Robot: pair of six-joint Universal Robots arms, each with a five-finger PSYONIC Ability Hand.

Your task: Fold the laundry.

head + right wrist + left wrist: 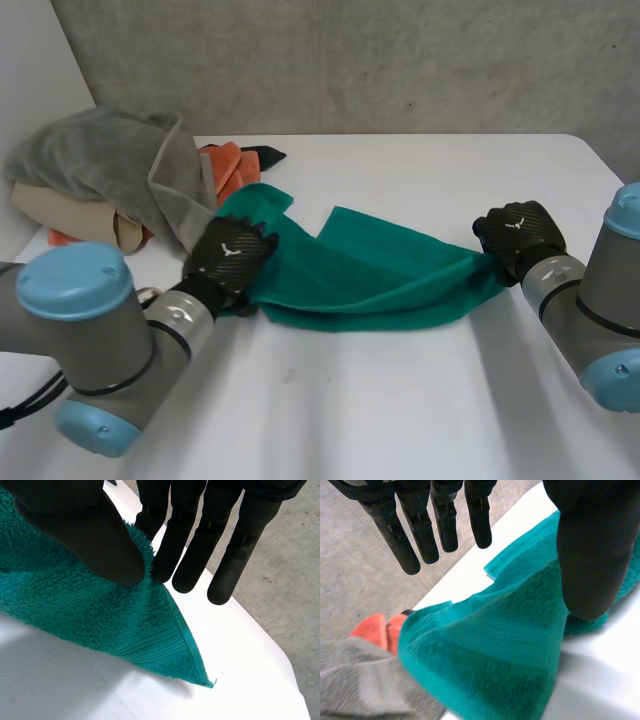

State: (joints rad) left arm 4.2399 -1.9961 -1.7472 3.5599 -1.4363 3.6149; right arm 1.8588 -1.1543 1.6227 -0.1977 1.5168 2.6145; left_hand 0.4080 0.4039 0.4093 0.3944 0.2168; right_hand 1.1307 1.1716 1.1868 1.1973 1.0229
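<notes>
Surface: white table (400, 400), teal towel (380, 280) stretched across it.
Left hand (230, 255): fingers straight, just our thumb resting on one end.
Right hand (518, 235): we've got the other end pinched, thumb to finger.

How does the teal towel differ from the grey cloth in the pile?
The teal towel lies stretched across the white table; the grey cloth is bunched on top of other laundry. The right hand pinches the teal towel near a corner and the left hand rests its thumb on the other end; neither hand holds the grey cloth. Both are soft fabric.
</notes>
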